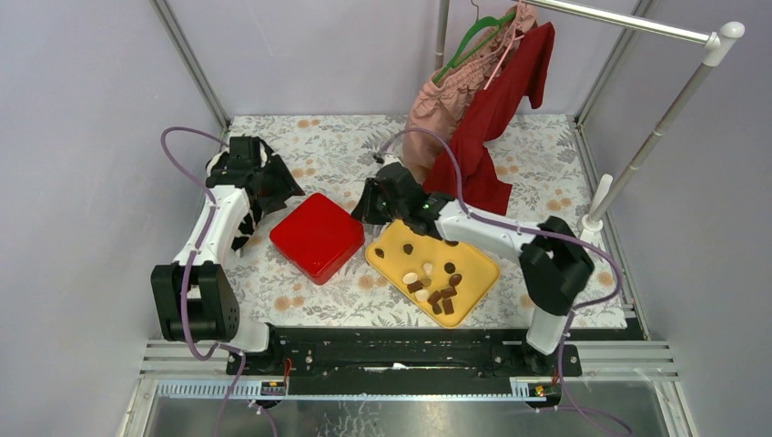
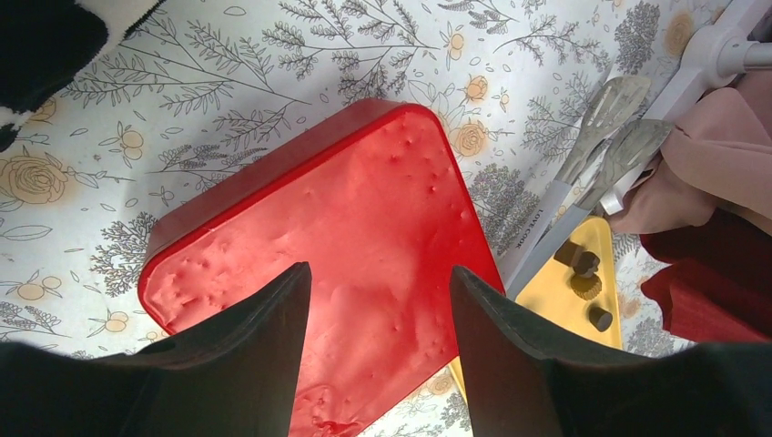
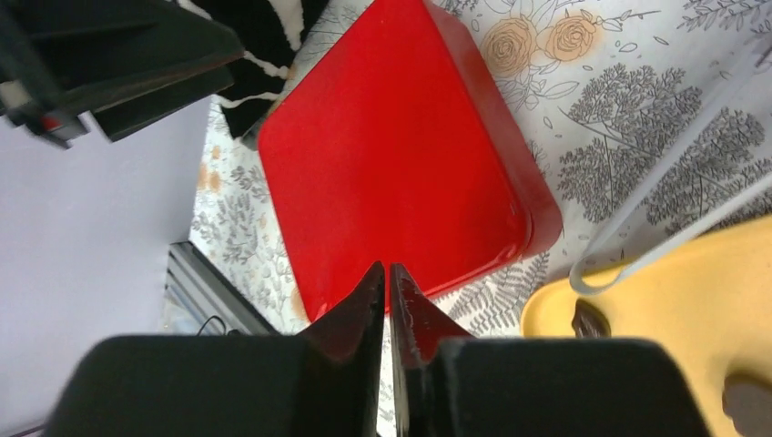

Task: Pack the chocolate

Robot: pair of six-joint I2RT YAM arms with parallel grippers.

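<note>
Top view: the chocolate [image 1: 435,296] lies on the yellow tray [image 1: 393,267], right of centre on the floral tablecloth [image 1: 537,155].
- Most pieces, dark brown, tan and cream, are bunched toward the tray's near end. A few lie singly toward its far end.
- Left wrist view shows three dark pieces at one tray corner.

The red square box [image 1: 317,237] sits just left of the tray with its lid on. The two look close at one corner, but I cannot tell if they touch. No chocolate is visible on the lid.

Left gripper [image 2: 380,314]:
- Jaws stand wide, the two dark fingers spread above the red lid.
- Nothing is between them.
- The tips do not touch the lid.

Right gripper [image 3: 387,300]:
- Jaws are drawn in to a thin slit, and nothing is visible in the slit.
- It sits over the gap between the box's edge and the tray's far corner.
- From above, the arm reaches across the tray's far side.

Metal tongs [image 2: 612,105] lie beyond the red box:
- Their slotted heads are near the hanging clothes.
- Their joined end is by the tray's corner.

At the back right, a dark red garment [image 1: 492,109] and a pink garment [image 1: 437,100] hang from a rail, their hems reaching the cloth.
</note>
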